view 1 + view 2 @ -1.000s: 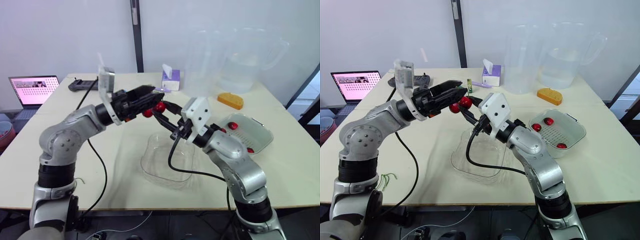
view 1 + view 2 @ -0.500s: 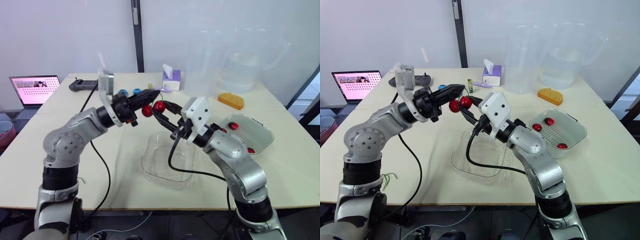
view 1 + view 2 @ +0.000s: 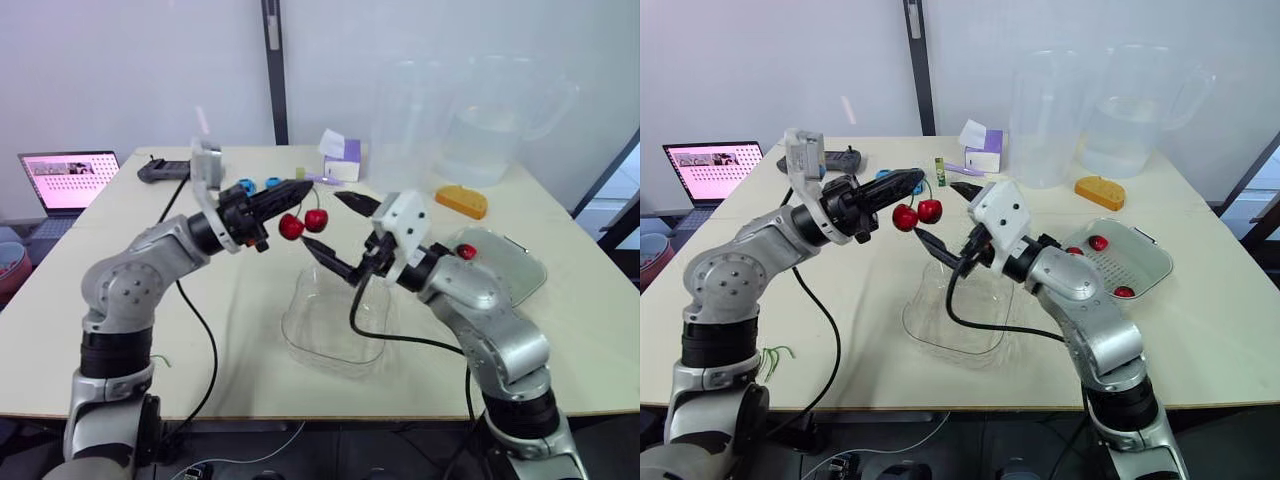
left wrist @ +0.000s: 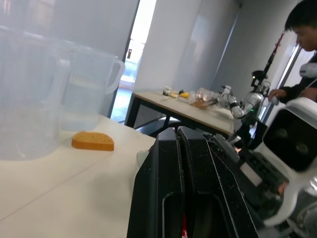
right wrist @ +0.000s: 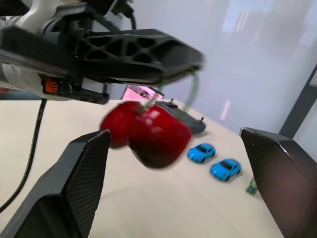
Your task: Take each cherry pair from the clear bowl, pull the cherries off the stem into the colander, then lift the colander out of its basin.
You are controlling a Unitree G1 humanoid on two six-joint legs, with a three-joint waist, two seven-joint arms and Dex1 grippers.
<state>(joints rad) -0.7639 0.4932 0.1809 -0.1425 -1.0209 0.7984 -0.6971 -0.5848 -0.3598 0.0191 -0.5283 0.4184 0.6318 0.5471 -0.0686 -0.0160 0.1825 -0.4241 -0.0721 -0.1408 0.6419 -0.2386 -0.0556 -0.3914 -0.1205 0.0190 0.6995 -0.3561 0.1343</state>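
Observation:
A pair of red cherries (image 3: 303, 223) on a green stem hangs in the air above the clear bowl (image 3: 335, 322). My left gripper (image 3: 298, 189) is shut on the top of the stem; in the left wrist view its two black fingers (image 4: 171, 168) are pressed together. My right gripper (image 3: 323, 221) is wide open, one finger above and one below the cherries (image 5: 148, 131), not touching them. The white colander (image 3: 1122, 260) sits to the right with three single cherries (image 3: 1099, 243) in it.
Two big clear jugs (image 3: 425, 120) stand at the back, with a purple tissue box (image 3: 343, 158), a yellow sponge (image 3: 461, 202) and two blue toy cars (image 3: 257, 184) nearby. A laptop (image 3: 68, 180) stands far left. A person (image 4: 303, 29) stands at another table behind.
My left gripper closed on the stem. My right gripper then let go of the cherries and opened wide, drawing back slightly to the right. The pair now hangs from the left gripper.

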